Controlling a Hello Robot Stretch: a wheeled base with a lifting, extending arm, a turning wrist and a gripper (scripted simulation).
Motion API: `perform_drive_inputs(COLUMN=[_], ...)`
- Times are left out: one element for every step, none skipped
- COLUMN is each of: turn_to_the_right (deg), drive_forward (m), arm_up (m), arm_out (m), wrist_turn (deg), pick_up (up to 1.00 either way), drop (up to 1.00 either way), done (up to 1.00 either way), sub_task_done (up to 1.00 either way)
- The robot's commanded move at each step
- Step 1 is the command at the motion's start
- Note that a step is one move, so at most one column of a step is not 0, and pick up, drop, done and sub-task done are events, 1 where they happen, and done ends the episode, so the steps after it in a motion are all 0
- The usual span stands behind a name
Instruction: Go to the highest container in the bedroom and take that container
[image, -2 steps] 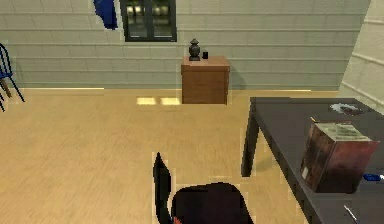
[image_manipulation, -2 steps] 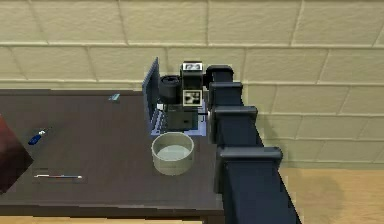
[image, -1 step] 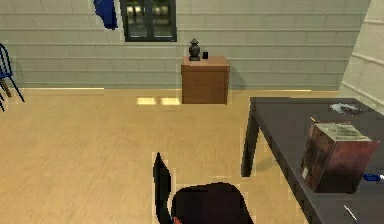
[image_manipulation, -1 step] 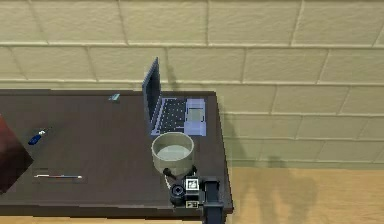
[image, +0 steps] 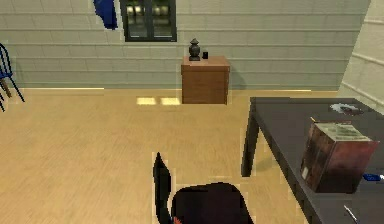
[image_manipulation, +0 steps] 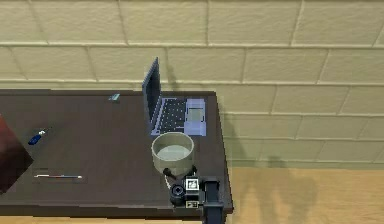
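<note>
Claw (image_manipulation: 178, 196) at arm's (image_manipulation: 212, 206) tip sits near the grey bowl (image_manipulation: 173, 152); cannot tell if it holds anything.

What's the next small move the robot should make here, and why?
Probably ease the gripper slightly farther out toward the bowl. In the arm side view the gripper shows at the table edge, right below the bowl, which stands on the table near the laptop. Whether gripper and bowl touch cannot be told.
</note>
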Motion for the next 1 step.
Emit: perform_drive_inputs(turn_to_the_right=[0.0], drive_forward=[0.0], arm_up=[0.1], arm_out=[0.0], wrist_turn=[0.0], pick_up=[0.0], drop=[0.0], done=[0.0], sub_task_done=[0.0])
